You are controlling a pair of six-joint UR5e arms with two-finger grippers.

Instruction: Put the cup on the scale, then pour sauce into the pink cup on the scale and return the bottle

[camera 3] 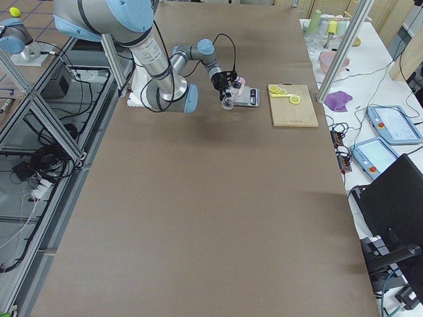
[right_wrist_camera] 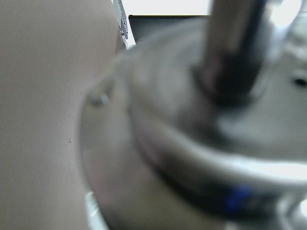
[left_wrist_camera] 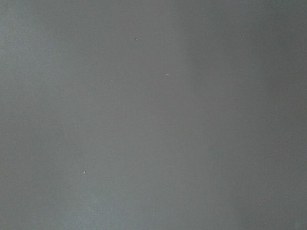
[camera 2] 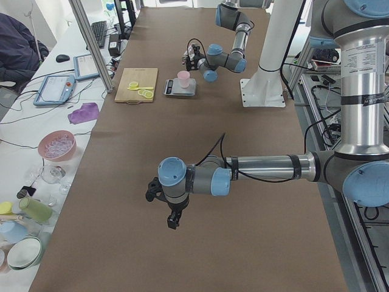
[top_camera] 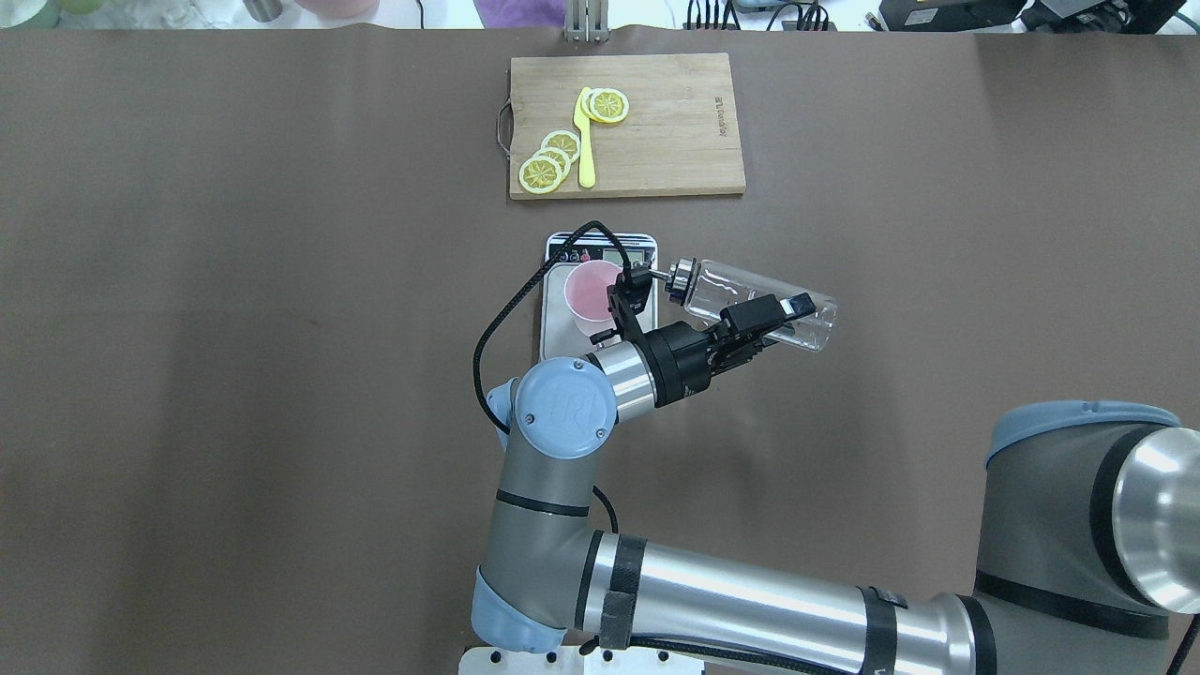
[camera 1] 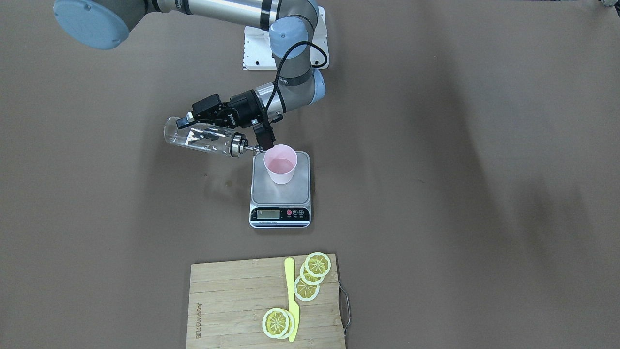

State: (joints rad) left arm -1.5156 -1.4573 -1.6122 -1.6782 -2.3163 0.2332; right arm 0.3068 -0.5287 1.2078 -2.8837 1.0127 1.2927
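Note:
The pale pink cup stands upright on the silver platform of the scale, toward its robot-side edge. My right gripper is shut on the clear bottle, which it holds nearly level above the table. The bottle's metal spout reaches to the cup's rim. The overhead view shows the same: bottle, cup, scale. The right wrist view is filled by the blurred metal pourer. My left gripper hangs over bare table far from the scale, and I cannot tell its state.
A bamboo cutting board with lemon slices and a yellow knife lies beyond the scale on the operators' side. Bowls, cups and control tablets line the side bench. A person sits at the exterior left view's top corner.

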